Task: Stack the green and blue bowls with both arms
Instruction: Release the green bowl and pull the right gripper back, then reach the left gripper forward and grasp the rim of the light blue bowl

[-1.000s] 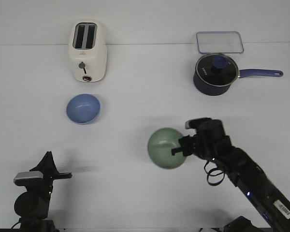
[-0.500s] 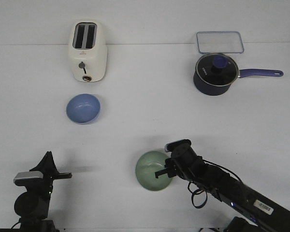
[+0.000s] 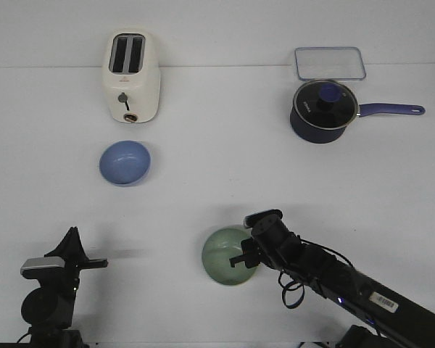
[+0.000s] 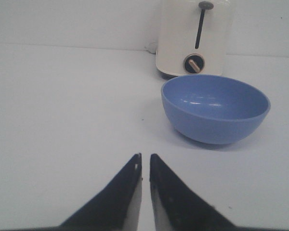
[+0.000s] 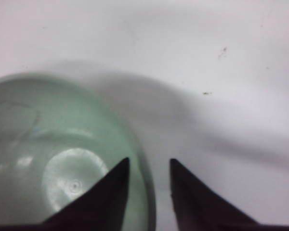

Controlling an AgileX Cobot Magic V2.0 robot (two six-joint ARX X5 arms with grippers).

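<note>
The green bowl (image 3: 226,255) sat upright on the white table (image 3: 217,181), near the front edge and a little right of centre. The right gripper (image 3: 244,257) was at its right rim, one finger inside the bowl and the other outside, so the wall ran between them. In the right wrist view the fingers (image 5: 103,195) stood a little apart around the rim (image 5: 147,202); I could not tell whether they were actually pinching it.

The blue bowl (image 3: 125,162) rested well apart from the green one, farther back on the left, just in front of the cream toaster (image 3: 131,75). The left gripper (image 3: 71,254) hung low at the front left corner, well short of that bowl, its two dark fingers (image 4: 123,190) drawn together with only a thin slit between them and nothing held.

A navy saucepan (image 3: 323,110) with a glass lid stood at the back right, a clear lid (image 3: 330,63) just behind it.
</note>
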